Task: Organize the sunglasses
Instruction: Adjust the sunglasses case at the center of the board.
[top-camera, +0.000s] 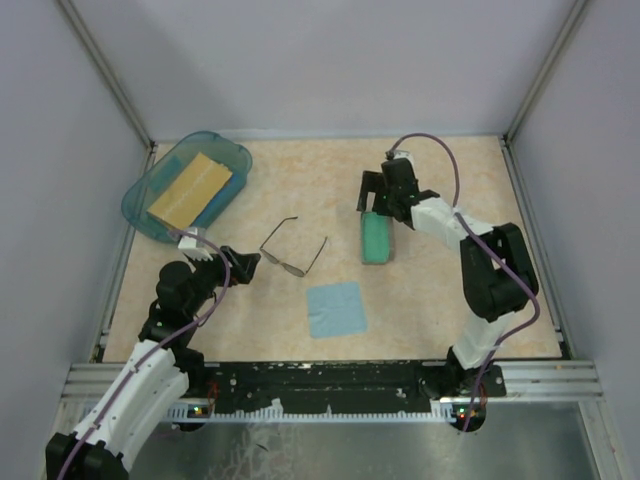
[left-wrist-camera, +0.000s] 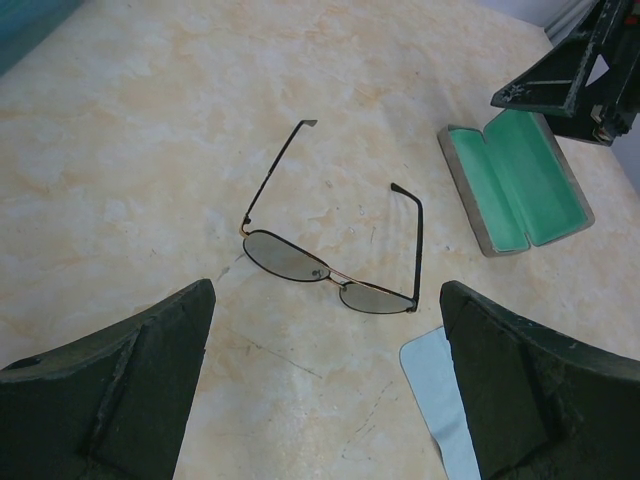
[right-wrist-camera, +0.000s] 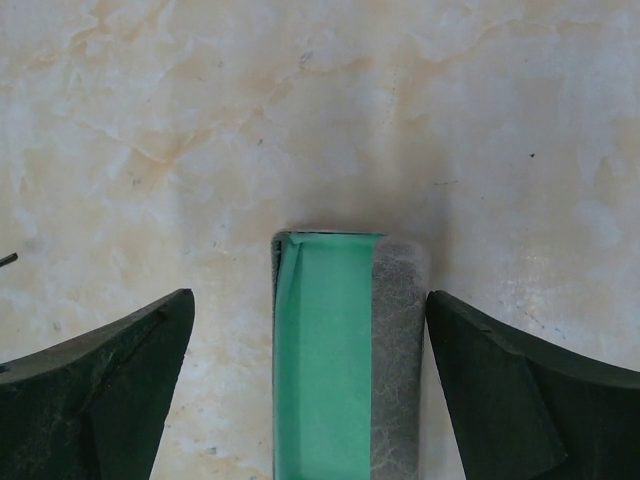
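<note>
Sunglasses (left-wrist-camera: 285, 257) flat on table, arms unfolded pointing far-right, lenses facing left gripper (top-camera: 232, 262); it and right gripper (top-camera: 385, 200) wide open, empty

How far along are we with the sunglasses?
Done: the case lies open. In hand: nothing yet; the left pincer is open facing the sunglasses, the right pincer open above the case. Remaining: the sunglasses lie unfolded on the table, outside the case.
</note>
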